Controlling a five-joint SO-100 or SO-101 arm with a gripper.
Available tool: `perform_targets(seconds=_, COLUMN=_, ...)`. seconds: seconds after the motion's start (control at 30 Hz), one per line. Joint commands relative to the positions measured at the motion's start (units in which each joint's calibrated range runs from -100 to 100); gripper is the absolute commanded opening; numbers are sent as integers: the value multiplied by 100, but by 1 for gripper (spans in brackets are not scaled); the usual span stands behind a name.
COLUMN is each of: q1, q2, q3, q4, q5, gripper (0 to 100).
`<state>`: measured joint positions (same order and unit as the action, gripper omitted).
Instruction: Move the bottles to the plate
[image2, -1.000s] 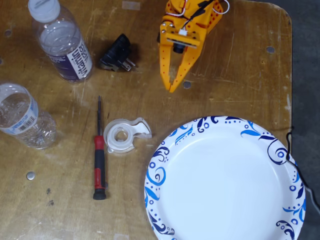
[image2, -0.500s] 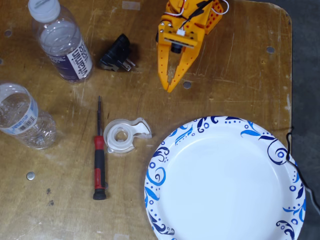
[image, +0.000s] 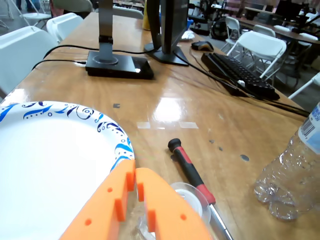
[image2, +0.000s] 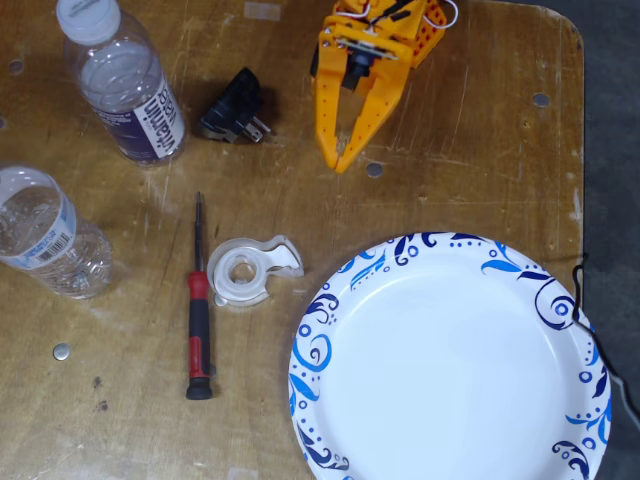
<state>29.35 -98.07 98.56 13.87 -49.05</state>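
Two clear bottles stand on the wooden table at the left of the fixed view: one with a purple-white label (image2: 128, 88) and one with a blue-white label (image2: 48, 238). The blue-label bottle also shows at the right edge of the wrist view (image: 292, 172). The white plate with a blue swirl rim (image2: 450, 370) sits at the lower right and holds nothing; in the wrist view it is at the left (image: 50, 165). My orange gripper (image2: 336, 163) (image: 135, 174) is shut and holds nothing. It is above the table, apart from the bottles and from the plate.
A clear tape dispenser (image2: 250, 272) (image: 192, 196) and a red-black screwdriver (image2: 198, 325) (image: 191, 171) lie between the bottles and the plate. A black plug adapter (image2: 236, 113) lies near the gripper. The wrist view shows a monitor base (image: 119, 65) and a keyboard (image: 242, 76) further off.
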Motion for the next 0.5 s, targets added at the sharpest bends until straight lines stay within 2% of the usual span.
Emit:
perform_targets(seconds=0.0, q1=111, q2=-75, q3=45, q4=-386, q5=7, gripper=1)
perform_targets(seconds=0.23, q1=121, q2=-75, q3=45, q4=-1370, q5=7, gripper=1)
perform_targets(seconds=0.47, q1=229, q2=-66, q3=45, q4=-1413, q5=17, gripper=1)
